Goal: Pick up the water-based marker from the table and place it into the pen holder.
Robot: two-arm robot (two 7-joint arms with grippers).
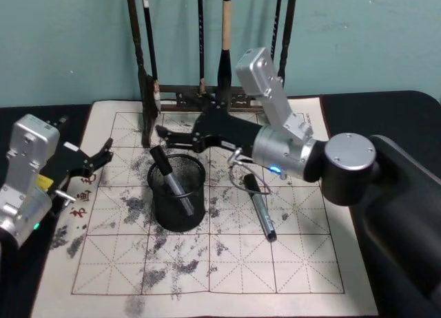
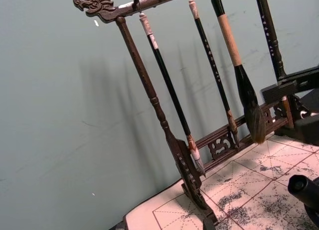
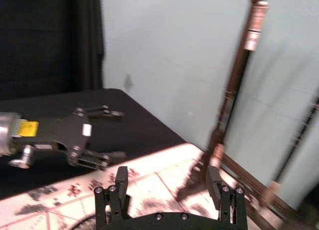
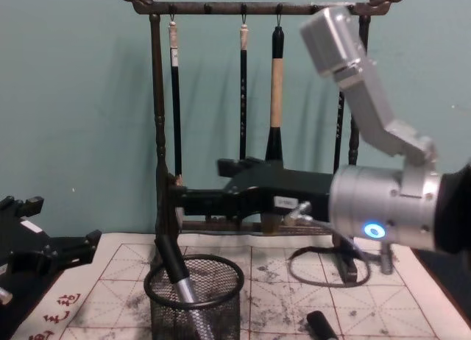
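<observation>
Teal wall, smudged table: right gripper agape, seemingly empty, over pen holder.

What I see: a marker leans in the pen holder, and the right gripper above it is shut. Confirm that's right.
Wrong on one point: the right gripper is open, spread wide in the right wrist view. The rest stands: a marker leans in the pen holder below it.

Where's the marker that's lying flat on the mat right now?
Head view: the marker lies on the mat just right of the pen holder, beneath the right arm.
</observation>
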